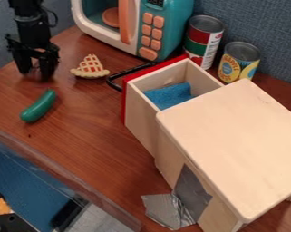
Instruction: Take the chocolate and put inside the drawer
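At the upper left, the black gripper [36, 69] hangs low over the wooden table, its two fingers apart with nothing between them. The drawer [138, 102] is pulled out of a pale wooden cabinet [232, 136], its red front and black handle facing the upper left. Inside the drawer lies a blue, sponge-like piece [169, 95].
A pie slice toy [90, 68] sits between gripper and drawer handle. A green cucumber-like toy [38, 106] lies below the gripper. Behind stand a teal toy microwave [166, 29] and two cans [203, 40]. Grey tape [170, 209] hangs by the cabinet; a clear-edged tray [69, 179] is lower left.
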